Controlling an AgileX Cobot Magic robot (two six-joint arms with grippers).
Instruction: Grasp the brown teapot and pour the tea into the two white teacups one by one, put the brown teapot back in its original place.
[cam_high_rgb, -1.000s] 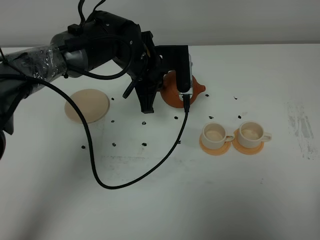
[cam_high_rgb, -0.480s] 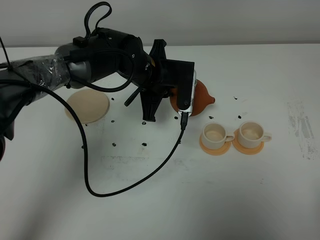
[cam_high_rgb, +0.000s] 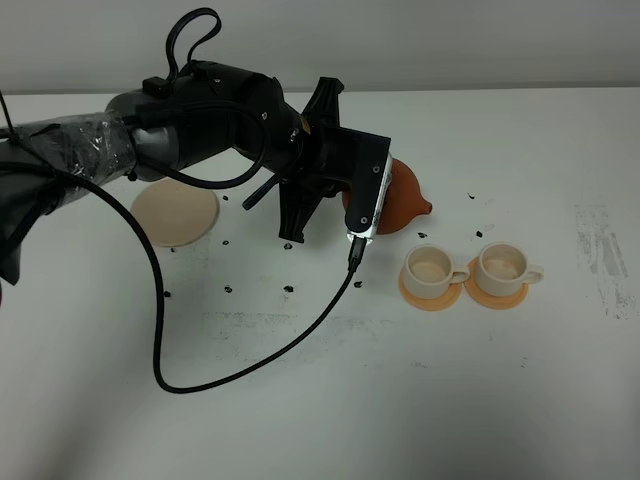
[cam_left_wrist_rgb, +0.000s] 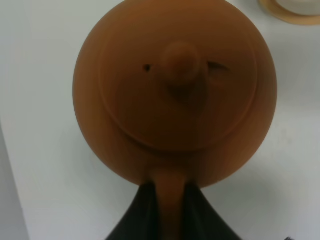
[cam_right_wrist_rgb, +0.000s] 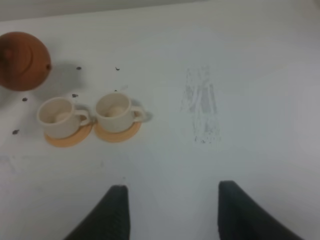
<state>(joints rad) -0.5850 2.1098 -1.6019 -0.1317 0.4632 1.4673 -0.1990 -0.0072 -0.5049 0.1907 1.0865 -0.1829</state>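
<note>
Beige saucer (cam_high_rgb: 175, 213) lies well left of the brown teapot (cam_high_rgb: 402, 198). Left fingers (cam_left_wrist_rgb: 136, 216) clamp the teapot's loop handle, spout toward the two white teacups (cam_high_rgb: 432, 267) just right of it. Right fingers (cam_right_wrist_rgb: 112, 215) stand apart over the surface (cam_high_rgb: 420, 400), well off from the teapot.

Teapot (cam_left_wrist_rgb: 150, 125): matt, unglazed-looking clay. Teacups (cam_high_rgb: 431, 268): smooth, faintly glossy ceramic. Table (cam_high_rgb: 420, 400): smooth matt white. Arm sleeve (cam_high_rgb: 80, 145): crinkled clear plastic film.
</note>
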